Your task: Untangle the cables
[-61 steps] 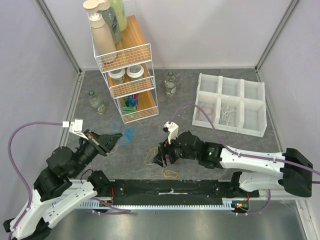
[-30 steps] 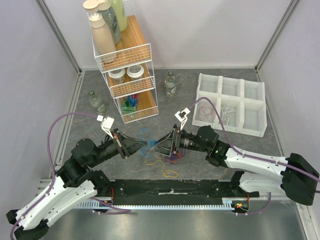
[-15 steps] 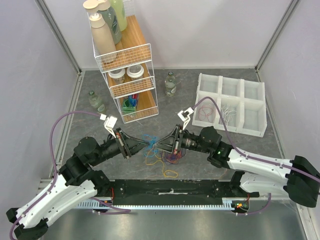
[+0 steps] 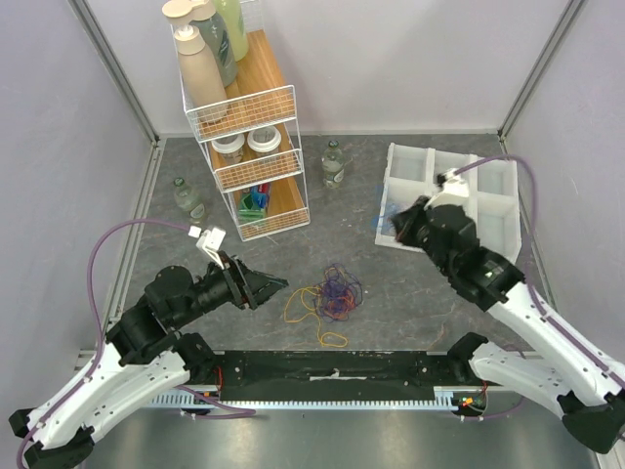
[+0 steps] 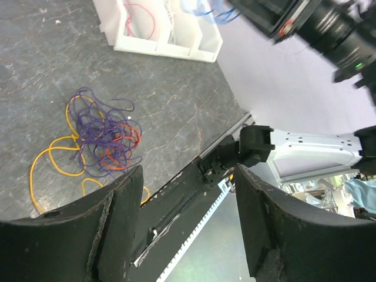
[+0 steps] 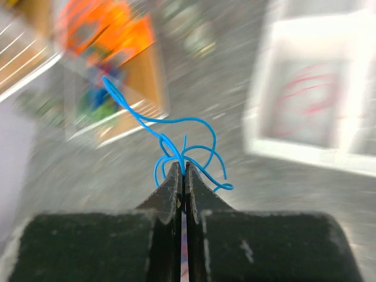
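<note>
**Cables: 1 strand pinched aloft, the rest heaped beside the white tray (image 4: pixel 496 164)**

Right gripper (image 6: pixel 183 168) is clenched tight on a thin blue cable (image 6: pixel 170 147). The cable's loops spring up from between the closed fingertips. Seen from above, this gripper hangs over the tray's front-left corner. A red cable (image 5: pixel 141 17) lies curled inside 1 of the tray's compartments.

The tangle (image 4: pixel 337 291) of purple, red and yellow cords lies on the table (image 4: pixel 391 313). It sits left of the tray and nearer the arms' bases, well apart from it. A yellow loop (image 4: pixel 332 339) lies just past the tangle, farther again from the tray on the bases' side.

Left gripper (image 4: pixel 278 284) is farther left of the tray than the tangle. Its jaws are spread wide and grasp nothing. From its wrist camera, the tangle shows on the table beyond the 2 parted fingers (image 5: pixel 114 229).
</note>
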